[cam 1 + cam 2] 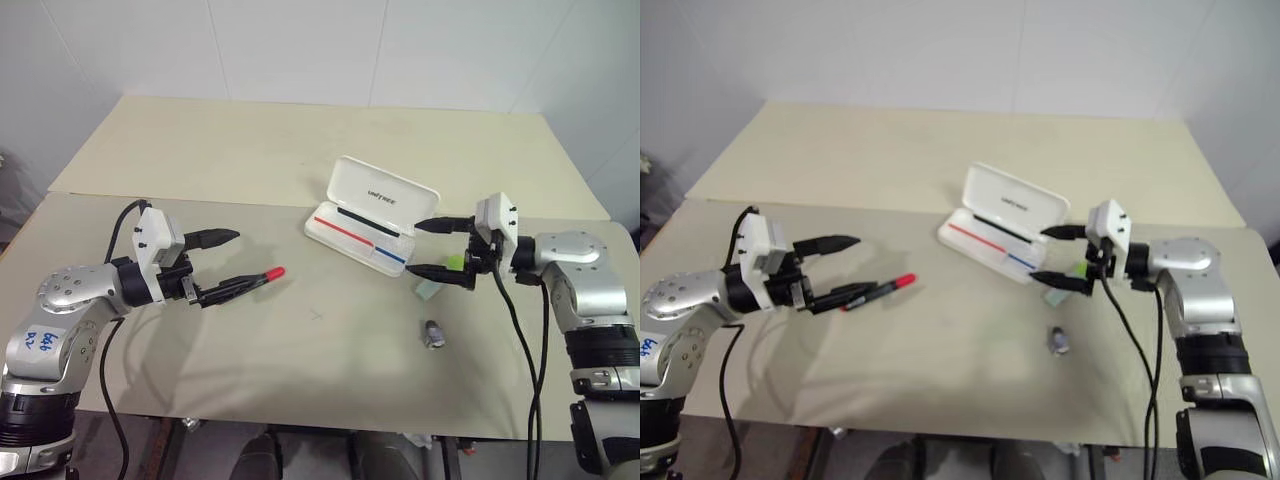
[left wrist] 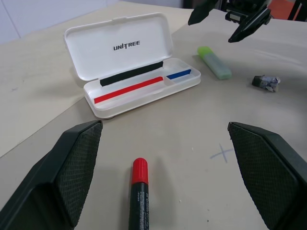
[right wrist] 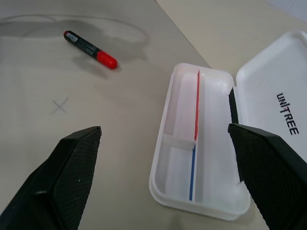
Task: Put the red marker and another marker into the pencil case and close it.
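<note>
Red marker (image 1: pixel 262 277), slim dark-barrelled pen with red cap, lying left of centre frame, barrel running between spread fingers of left gripper (image 1: pixel 226 263). White hinged plastic pencil case (image 1: pixel 372 215) sitting open upper right; right gripper (image 1: pixel 426 248), also spread, hovering beside it.

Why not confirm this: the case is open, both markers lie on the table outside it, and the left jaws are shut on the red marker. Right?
Wrong on the grip. The left gripper has its jaws open, and the red marker lies on the table between them, as the left wrist view shows. The rest holds.
</note>
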{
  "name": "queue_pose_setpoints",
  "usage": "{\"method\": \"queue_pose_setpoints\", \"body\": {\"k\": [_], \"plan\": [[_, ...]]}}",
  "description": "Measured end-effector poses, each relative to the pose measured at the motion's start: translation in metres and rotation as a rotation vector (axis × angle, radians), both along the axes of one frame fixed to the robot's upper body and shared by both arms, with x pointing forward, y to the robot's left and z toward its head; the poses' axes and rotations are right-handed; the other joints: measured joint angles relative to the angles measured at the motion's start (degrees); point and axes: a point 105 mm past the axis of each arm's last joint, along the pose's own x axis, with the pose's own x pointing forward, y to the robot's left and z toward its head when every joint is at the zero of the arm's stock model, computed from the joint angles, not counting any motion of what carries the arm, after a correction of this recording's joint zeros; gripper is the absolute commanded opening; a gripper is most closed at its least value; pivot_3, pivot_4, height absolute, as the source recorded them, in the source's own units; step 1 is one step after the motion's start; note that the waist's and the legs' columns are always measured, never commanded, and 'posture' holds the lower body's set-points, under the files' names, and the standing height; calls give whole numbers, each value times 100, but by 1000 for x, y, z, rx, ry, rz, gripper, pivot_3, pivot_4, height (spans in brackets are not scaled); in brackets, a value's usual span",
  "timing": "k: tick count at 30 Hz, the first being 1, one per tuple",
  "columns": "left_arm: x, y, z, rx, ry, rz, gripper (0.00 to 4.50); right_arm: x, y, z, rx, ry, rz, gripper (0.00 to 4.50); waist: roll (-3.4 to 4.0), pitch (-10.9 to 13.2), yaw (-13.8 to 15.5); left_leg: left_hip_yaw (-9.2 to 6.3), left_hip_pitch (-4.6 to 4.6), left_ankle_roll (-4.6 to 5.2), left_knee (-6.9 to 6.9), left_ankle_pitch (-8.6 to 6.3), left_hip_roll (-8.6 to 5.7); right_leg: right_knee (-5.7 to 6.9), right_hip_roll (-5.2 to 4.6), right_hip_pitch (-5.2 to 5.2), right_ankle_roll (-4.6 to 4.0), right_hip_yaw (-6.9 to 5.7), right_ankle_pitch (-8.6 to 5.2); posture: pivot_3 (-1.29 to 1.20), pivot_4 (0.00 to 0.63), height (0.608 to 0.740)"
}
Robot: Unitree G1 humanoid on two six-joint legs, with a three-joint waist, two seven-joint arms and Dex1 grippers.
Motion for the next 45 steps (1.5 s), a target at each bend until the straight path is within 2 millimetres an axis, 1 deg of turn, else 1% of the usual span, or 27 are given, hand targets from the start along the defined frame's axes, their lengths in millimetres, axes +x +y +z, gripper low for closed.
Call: {"method": "queue_pose_setpoints", "body": {"k": [4, 7, 10, 13, 16, 19, 21, 25, 28, 30, 34, 37, 41, 45], "plan": [[1, 1, 2, -2, -6, 3, 4465, -1, 17, 7, 64, -16, 14, 4500, 0, 0, 2, -3, 2, -3, 3, 2, -1, 10, 2, 0, 0, -2, 0, 0, 150, 740], [0, 1, -1, -6, 2, 15, 4465, 0, 23, 2, 102, -2, -13, 4500, -1, 0, 7, -3, 1, -3, 3, 3, 1, 10, 0, -2, 0, -2, 0, 0, 150, 740], [-2, 0, -3, -15, 13, 15, 4465, 6, 24, -4, 81, 31, -82, 4500, -1, 0, 10, -1, -4, -2, 2, 3, 1, 11, -4, -9, 0, 1, 0, 0, 150, 740], [-4, 0, 2, -21, -5, 12, 4465, 4, 35, -6, 44, 62, -97, 4500, -1, 0, 8, -2, -3, -2, 2, 3, 1, 13, 1, -11, -1, 1, 0, 0, 150, 740], [-7, 5, 5, -42, -8, 28, 4465, 0, 43, -12, -12, 96, -94, 4500, -1, 0, 4, -1, -3, -2, 1, 3, 1, 14, 1, -14, -1, 3, -1, 0, 150, 740], [-7, 8, 5, -50, -6, 51, 4465, -1, 52, -25, -63, 170, -93, 4500, -1, -1, 7, -1, -3, -2, 1, 3, 0, 14, 0, -13, -1, 3, -1, 0, 150, 740], [-8, 9, 4, -54, -1, 61, 4465, -1, 54, -31, -86, 189, -102, 4500, -2, -1, 8, -1, -4, -2, 1, 3, 0, 14, -2, -13, -1, 3, -1, 0, 150, 740], [-11, 8, 8, -60, -13, 57, 4465, 12, 63, -39, -145, 179, -148, 4500, -4, -3, -12, 0, -3, -2, 1, 3, -3, 15, 2, -16, -1, 6, 0, 0, 150, 740], [-17, 8, 8, -59, -2, 53, 4465, 24, 66, -54, -176, 196, -192, 4500, -7, -4, -16, 0, -5, -3, -2, 3, -1, 15, 3, -21, -3, 4, -1, 0, 150, 740], [-19, 12, 9, -60, 4, 61, 4465, 27, 70, -54, -172, 186, -193, 4500, -6, -4, -12, 0, -7, -4, -3, 3, -1, 18, 2, -26, -4, 6, -2, 0, 150, 740], [-24, 18, 9, -56, 23, 68, 4465, 30, 72, -54, -187, 181, -198, 4500, -7, -4, -12, 0, -6, -3, -2, 3, -1, 18, -1, -25, -4, 6, -2, 0, 150, 740], [-27, 20, 7, -50, 48, 64, 4465, 30, 72, -54, -189, 182, -199, 4500, -7, -4, -13, 0, -6, -3, -2, 3, -1, 19, 1, -24, -4, 4, -2, 0, 150, 740], [-28, 21, 8, -44, 48, 62, 4465, 29, 71, -53, -191, 183, -197, 4500, -7, -4, -9, 0, -7, -4, -2, 3, -1, 19, 0, -24, -4, 3, -2, 0, 150, 740], [-28, 22, 9, -44, 45, 66, 4465, 25, 71, -46, -150, 162, -169, 4500, -7, -4, -9, 0, -10, -3, -5, 3, -1, 15, 0, -26, -5, 3, -2, 0, 150, 740]]}}
